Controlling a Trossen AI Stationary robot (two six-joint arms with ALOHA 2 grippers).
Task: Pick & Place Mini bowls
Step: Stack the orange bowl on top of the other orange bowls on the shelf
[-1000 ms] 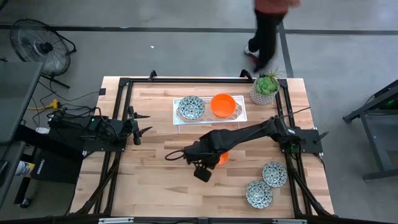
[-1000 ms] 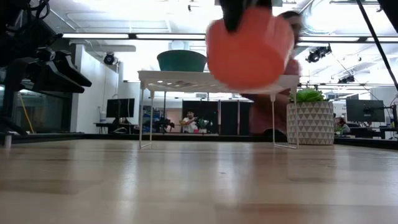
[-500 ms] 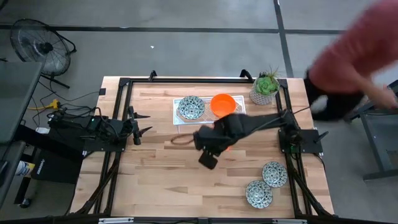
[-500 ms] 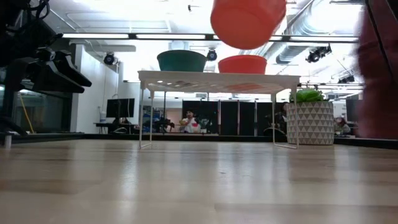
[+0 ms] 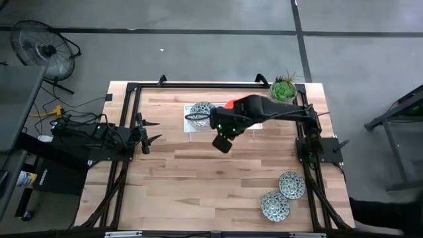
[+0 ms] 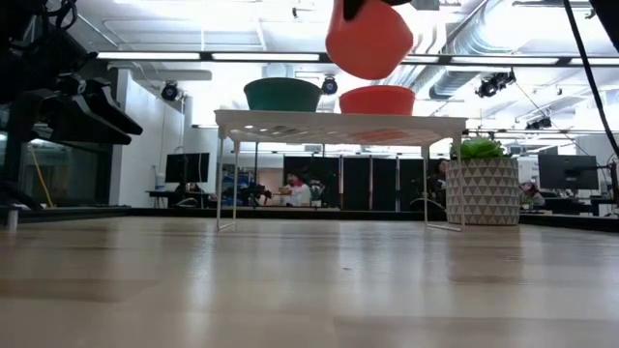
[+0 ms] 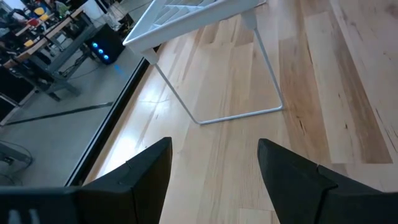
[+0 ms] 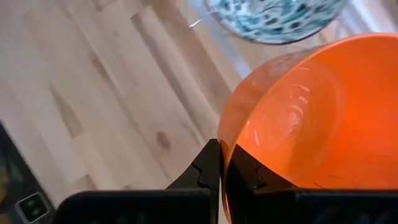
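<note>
My right gripper (image 8: 222, 163) is shut on a plain orange bowl (image 6: 369, 39) and holds it high above the white wire rack (image 6: 338, 118). On the rack stand a mosaic bowl (image 6: 282, 94) and another orange bowl (image 6: 377, 100). In the high view my right arm covers most of that orange bowl and part of the mosaic bowl (image 5: 200, 111). Two more mosaic bowls (image 5: 291, 184) (image 5: 275, 205) sit on the table near its right near corner. My left gripper (image 5: 151, 130) waits open at the table's left side, touching nothing. My right gripper pinches the orange bowl's rim (image 8: 225, 134), one finger (image 8: 244, 174) inside the bowl and the other (image 8: 206, 167) outside. The bowl is lifted clear, tilted, and hangs below the gripper above the rack.
A pale patterned pot with a green plant (image 5: 283, 92) stands at the far right corner, beside the rack. The black frame rails (image 5: 125, 132) run along the table's sides. Bare wood lies between the rack and the near edge (image 5: 198, 185).
My right gripper has carried the orange bowl from the middle of the table up and toward the far edge, to above the rack. It has stayed shut on the bowl. A person has walked past beyond the far and right sides of the table.
</note>
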